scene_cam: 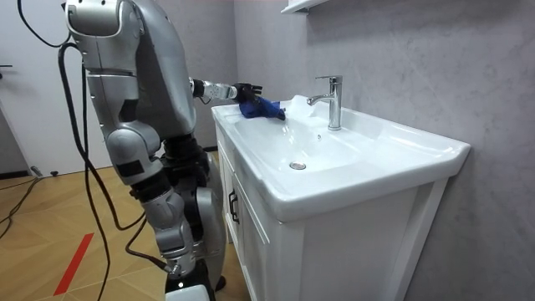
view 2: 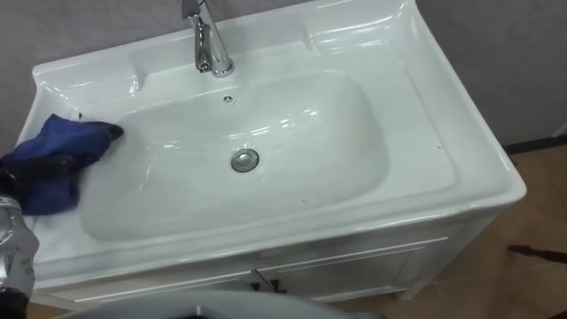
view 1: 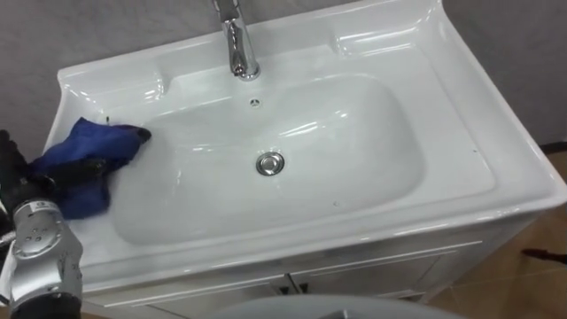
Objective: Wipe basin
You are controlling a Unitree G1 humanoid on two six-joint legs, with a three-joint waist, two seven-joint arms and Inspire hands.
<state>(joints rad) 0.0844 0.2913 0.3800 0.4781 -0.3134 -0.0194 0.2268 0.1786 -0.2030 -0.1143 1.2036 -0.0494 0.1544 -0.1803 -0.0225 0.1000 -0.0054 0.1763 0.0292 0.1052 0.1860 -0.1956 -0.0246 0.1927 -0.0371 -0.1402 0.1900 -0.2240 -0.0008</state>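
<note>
At the far left, the robot's left hand (view 1: 78,168) rests on the left ledge of the basin (view 1: 461,115), its dark fingers open on a bunched blue cloth (view 1: 91,136). The cloth lies on the left ledge, and one corner reaches over the edge of the bowl onto its left slope. In the room view the robot stands upright in front of the white vanity cabinet's doors, with this arm stretched out level over the rim to the cloth. Moving right, the bowl surface is white and glossy, with a few small dark specks. A chrome tap (view 1: 235,40) stands on the rear ledge, left of centre, and a small overflow hole (view 1: 255,103) sits just below it. The chrome drain (view 1: 270,163) lies at the bottom of the bowl, well apart from the cloth. At the right, the broad right ledge runs to the outer rim, and wood flooring (view 1: 540,275) shows beyond it.
</note>
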